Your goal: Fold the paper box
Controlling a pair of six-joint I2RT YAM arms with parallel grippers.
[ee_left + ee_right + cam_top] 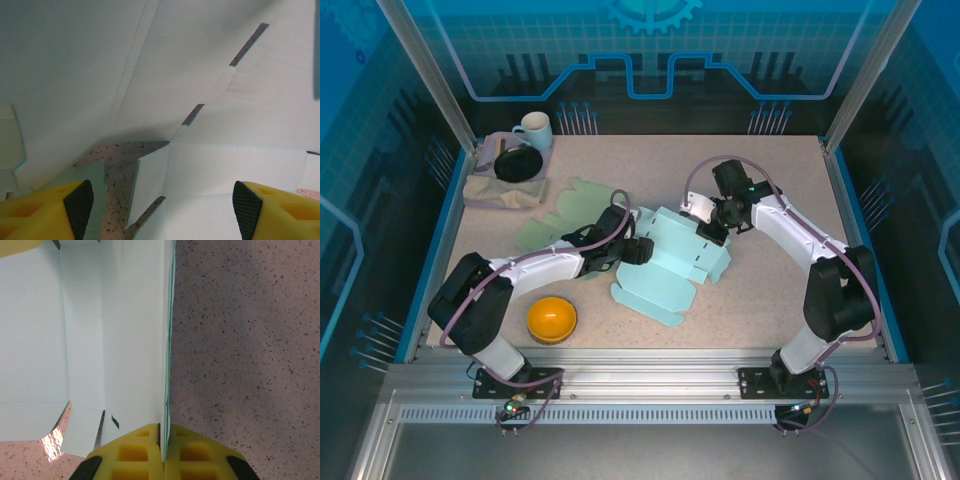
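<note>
Box is lying mid table, mostly flat (early days); right gripper is pinching a raised panel's edge, left gripper is hovering spread over the creases, walls awaiting folding.

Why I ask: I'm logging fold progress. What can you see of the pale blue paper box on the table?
The paper box is a pale blue-green cut sheet of thin card with flaps, narrow slots and crease lines. It lies near the middle of the speckled table, only partly folded, with some panels bent up along creases. The right gripper has its jaws shut on one thin edge. The left gripper faces the opposite side at close range, jaws open.
</note>
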